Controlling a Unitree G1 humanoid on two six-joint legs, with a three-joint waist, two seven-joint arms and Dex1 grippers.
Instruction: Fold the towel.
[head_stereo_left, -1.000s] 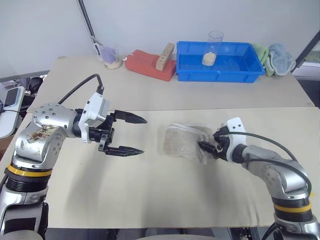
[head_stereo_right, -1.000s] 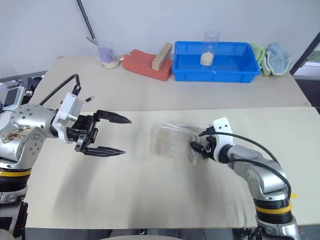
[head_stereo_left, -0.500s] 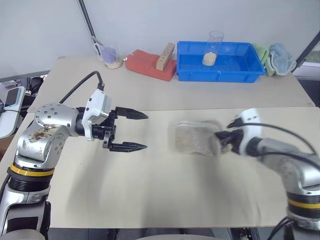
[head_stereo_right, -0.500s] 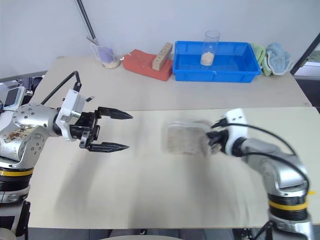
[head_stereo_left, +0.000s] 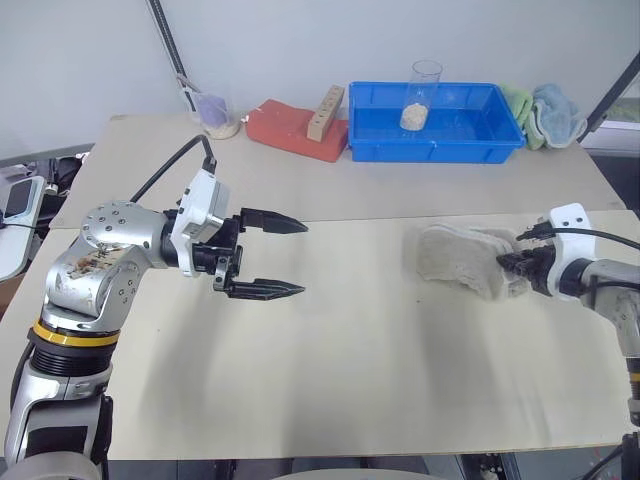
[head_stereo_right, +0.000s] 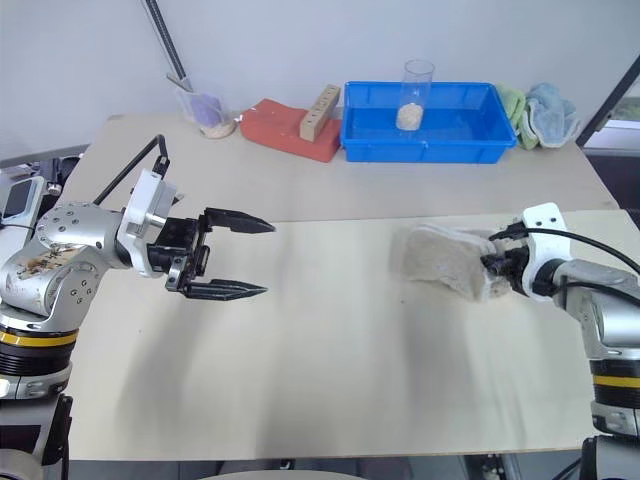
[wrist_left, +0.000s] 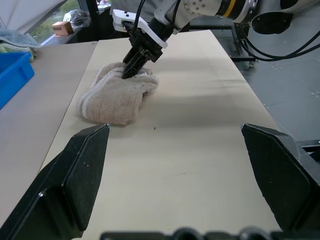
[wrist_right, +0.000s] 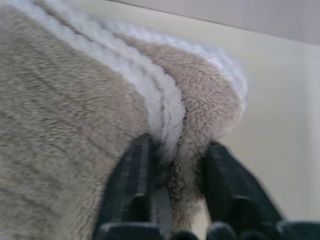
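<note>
Towel: bunched in folded layers on your right side of the near table, its cream hem showing along the folds
Right gripper: you have its two black fingers pinched on the towel's layered edge, with a fold of beige pile and white hem pressed between them; in the head views it meets the towel from the right
Left gripper: your jaws stand wide apart and hold nothing, pointing toward the towel over bare tabletop, well apart from it
Near table: pale beige top; the towel is the one loose thing you have on it
Far table: butts against the near one along a seam
Blue bin: at the back, slightly to your right, with a clear cup standing in it
Red block: just left of the bin, a tan bar lying across it
Green cloth and light-blue cloth: heaped together just right of the bin
</note>
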